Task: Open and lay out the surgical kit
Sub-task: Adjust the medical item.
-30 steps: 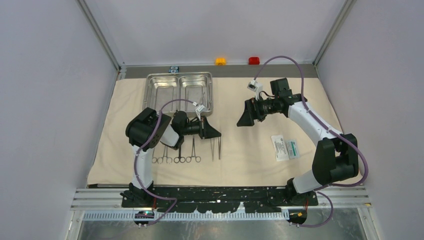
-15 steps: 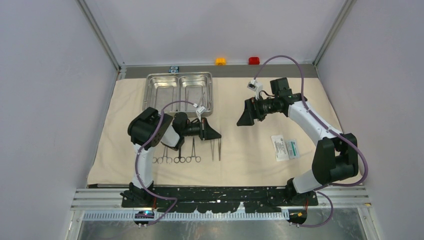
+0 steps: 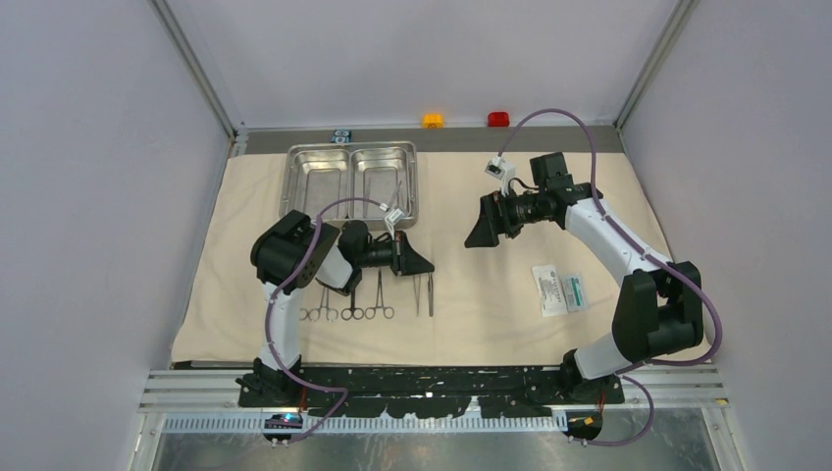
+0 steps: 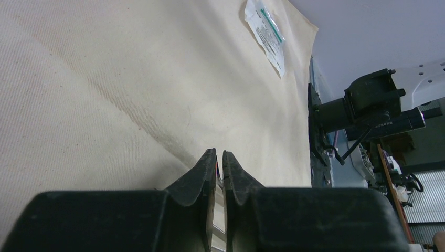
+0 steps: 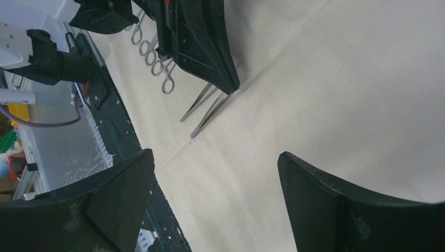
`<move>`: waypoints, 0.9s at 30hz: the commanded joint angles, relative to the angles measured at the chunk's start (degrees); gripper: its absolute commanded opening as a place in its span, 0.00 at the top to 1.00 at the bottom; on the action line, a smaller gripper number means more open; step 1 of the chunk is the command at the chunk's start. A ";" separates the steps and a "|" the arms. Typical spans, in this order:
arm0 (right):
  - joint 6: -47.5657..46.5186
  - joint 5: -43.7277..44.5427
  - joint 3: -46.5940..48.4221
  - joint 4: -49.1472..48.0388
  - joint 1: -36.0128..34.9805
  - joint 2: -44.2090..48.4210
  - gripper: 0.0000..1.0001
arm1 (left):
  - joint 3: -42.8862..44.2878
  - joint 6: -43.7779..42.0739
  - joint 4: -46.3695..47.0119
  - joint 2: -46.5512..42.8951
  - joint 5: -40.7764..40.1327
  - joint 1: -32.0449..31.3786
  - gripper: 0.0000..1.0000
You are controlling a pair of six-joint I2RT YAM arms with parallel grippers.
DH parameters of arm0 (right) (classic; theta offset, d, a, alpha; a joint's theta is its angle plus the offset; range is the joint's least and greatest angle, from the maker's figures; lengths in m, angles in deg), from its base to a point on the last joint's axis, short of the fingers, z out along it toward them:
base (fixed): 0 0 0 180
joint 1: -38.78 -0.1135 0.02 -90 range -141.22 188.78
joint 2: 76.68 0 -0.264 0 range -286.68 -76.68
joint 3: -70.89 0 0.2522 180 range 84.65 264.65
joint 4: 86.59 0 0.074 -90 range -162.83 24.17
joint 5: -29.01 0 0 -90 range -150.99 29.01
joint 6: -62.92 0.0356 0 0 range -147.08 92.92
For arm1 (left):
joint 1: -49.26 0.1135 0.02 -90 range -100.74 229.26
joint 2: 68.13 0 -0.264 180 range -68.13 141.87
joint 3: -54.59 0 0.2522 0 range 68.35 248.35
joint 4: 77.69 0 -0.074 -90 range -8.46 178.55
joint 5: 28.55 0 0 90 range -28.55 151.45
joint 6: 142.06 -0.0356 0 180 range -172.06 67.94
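A thin tool [image 3: 398, 184] seems left in the tray's [image 3: 349, 147] right compartment. It lies far-to-near, just beyond the left hand [image 3: 426, 266]. That hand's fingers are a slit apart over the tweezers' [image 3: 430, 294] far ends, and I cannot tell if it grips anything. The right hand [image 3: 479, 235] hangs spread wide, empty, farther off.

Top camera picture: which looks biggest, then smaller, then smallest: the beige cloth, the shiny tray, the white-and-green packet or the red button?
1. beige cloth
2. shiny tray
3. white-and-green packet
4. red button
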 commanded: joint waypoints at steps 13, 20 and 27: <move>-1.13 -0.68 2.27 -0.18 0.01 -0.07 0.08 | 1.59 -0.96 3.40 0.21 2.07 0.64 0.84; -1.14 -0.69 2.35 -0.14 0.09 -0.17 0.08 | 2.16 -0.75 3.33 -0.25 3.13 0.64 0.90; -1.07 -0.69 2.43 -0.14 0.02 -0.37 0.08 | 2.90 -0.39 3.38 -0.53 3.97 0.64 1.00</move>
